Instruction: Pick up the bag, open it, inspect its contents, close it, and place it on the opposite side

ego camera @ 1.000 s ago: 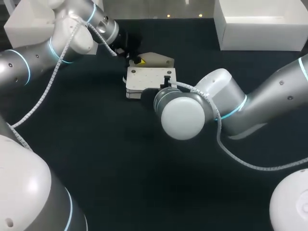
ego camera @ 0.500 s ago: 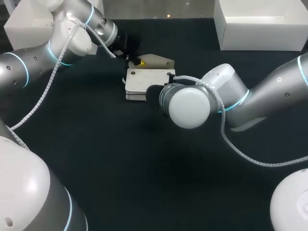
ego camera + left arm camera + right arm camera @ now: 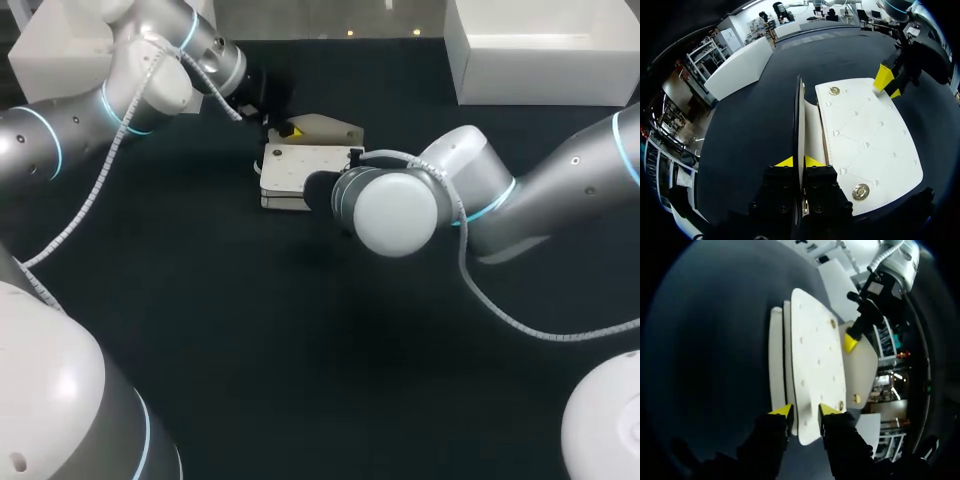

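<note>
White studded bag [image 3: 300, 165], lying flat on the dark worktop [image 3: 200, 330], toward its far middle. Flap [image 3: 798, 115] stands raised on edge, pinched tight between the closed tips of the left claw [image 3: 802, 161]. Right claw [image 3: 805, 411] sits at the bag's opposite edge, against the top panel's rim; whether it grips cannot be told.

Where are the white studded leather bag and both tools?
white studded leather bag [image 3: 300, 165], head view, top panel.
left tool [image 3: 800, 161], left wrist view, between yellow tips.
right tool [image 3: 805, 411], right wrist view, between yellow tips.
</note>
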`<action>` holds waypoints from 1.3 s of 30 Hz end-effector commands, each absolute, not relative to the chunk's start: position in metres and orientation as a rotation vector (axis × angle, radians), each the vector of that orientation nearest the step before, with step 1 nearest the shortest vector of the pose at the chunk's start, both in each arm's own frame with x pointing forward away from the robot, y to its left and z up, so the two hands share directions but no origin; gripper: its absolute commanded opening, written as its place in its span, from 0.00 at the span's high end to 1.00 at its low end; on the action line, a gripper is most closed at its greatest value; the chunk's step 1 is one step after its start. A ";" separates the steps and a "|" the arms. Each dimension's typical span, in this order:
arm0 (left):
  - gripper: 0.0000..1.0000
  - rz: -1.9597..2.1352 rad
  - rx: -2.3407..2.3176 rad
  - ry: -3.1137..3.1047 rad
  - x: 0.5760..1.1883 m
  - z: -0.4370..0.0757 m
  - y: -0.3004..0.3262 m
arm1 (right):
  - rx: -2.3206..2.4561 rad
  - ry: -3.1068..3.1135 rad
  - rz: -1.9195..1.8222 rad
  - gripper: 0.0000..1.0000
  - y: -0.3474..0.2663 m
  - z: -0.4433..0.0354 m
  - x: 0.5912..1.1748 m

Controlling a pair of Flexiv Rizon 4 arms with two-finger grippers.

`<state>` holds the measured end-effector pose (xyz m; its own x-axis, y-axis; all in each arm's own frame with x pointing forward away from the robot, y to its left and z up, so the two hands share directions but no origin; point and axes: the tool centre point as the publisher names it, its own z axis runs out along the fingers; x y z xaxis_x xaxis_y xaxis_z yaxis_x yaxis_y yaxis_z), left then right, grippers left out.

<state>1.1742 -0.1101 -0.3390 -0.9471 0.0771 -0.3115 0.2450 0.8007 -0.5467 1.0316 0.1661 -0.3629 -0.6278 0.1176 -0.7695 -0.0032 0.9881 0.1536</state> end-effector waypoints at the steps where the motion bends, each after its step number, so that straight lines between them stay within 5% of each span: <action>1: 1.00 -0.882 0.254 2.720 1.178 -0.341 -0.112 | 0.067 2.231 0.205 0.73 0.165 -0.370 1.035; 9: 1.00 -0.878 0.268 2.725 1.177 -0.342 -0.112 | 0.067 2.226 0.207 0.81 0.165 -0.372 1.038; 13: 1.00 -0.879 0.272 2.726 1.177 -0.342 -0.113 | 0.067 2.222 0.208 1.00 0.165 -0.372 1.039; 39: 1.00 -0.868 0.372 2.424 1.126 -0.337 -0.110 | 0.074 2.205 0.213 1.00 0.165 -0.369 1.037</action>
<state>1.1433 -0.1118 -0.3356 -0.8630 0.1519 -0.4818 0.4158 0.7552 -0.5067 1.0375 0.1679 -0.3659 -0.6308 0.1246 -0.7659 -0.0035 0.9866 0.1633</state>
